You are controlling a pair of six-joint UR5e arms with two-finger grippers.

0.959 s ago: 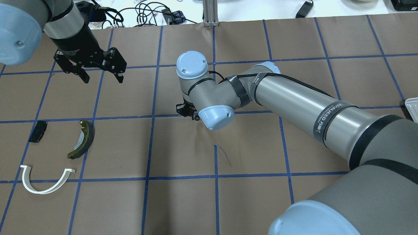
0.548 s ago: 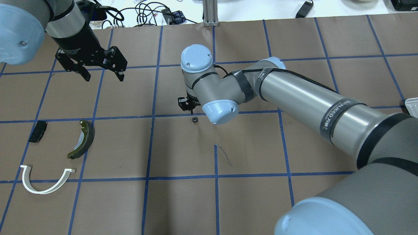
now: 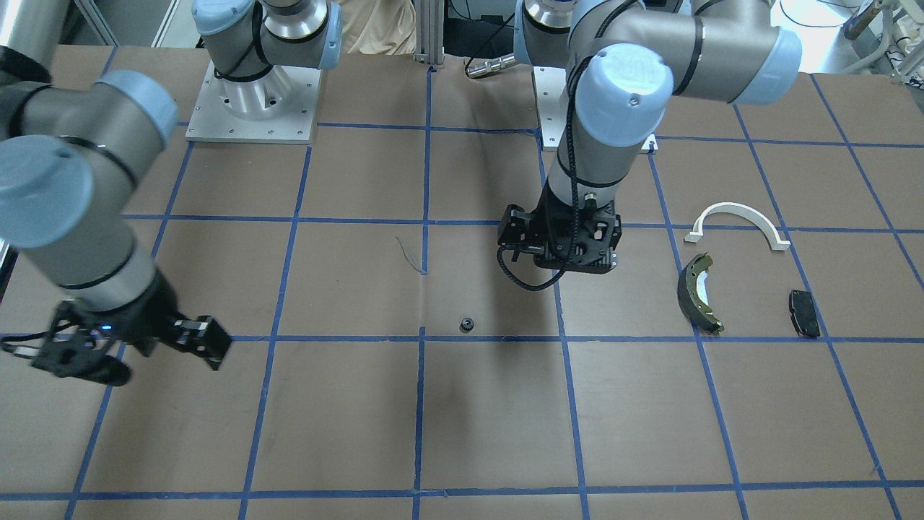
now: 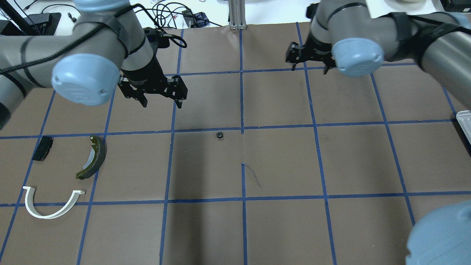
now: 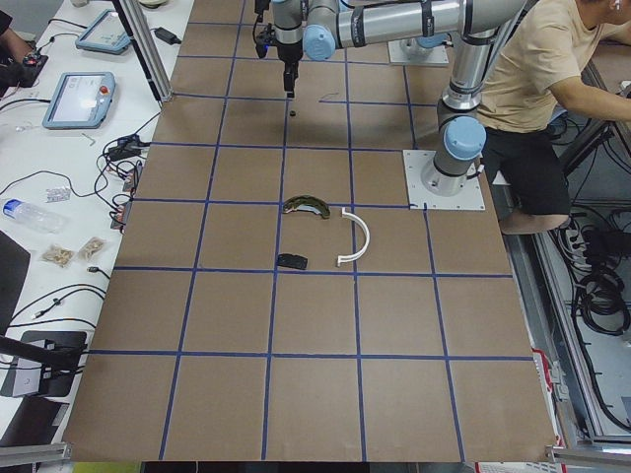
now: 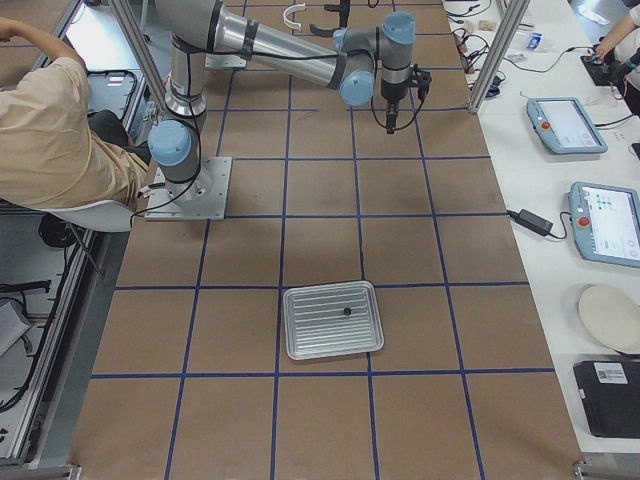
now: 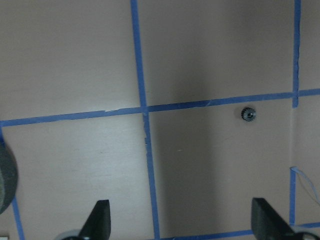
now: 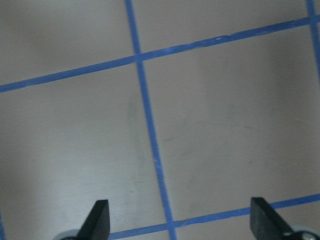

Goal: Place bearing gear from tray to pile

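Observation:
The bearing gear (image 4: pixel 219 135) is a small black toothed ring lying alone on the brown paper near the table's middle; it also shows in the front view (image 3: pixel 466 325) and the left wrist view (image 7: pixel 248 114). My left gripper (image 4: pixel 162 104) hangs open and empty, above and slightly to the gear's left. My right gripper (image 4: pixel 309 69) is open and empty, farther back and to the right. The pile lies at the left: olive brake shoe (image 4: pixel 92 157), white arch (image 4: pixel 45 216), black brake pad (image 4: pixel 42 148). Only a corner of the tray (image 4: pixel 464 123) shows at the right edge.
In the right side view the silvery ribbed tray (image 6: pixel 320 330) holds one small dark part (image 6: pixel 347 311). Cables and a metal post (image 4: pixel 235 14) stand beyond the table's far edge. A person sits behind the robot base (image 6: pixel 185 190).
My right gripper has left the gear on the table and drawn back and to the right. My left arm has swung right, toward the table's middle. The gear has not moved since half a second ago.

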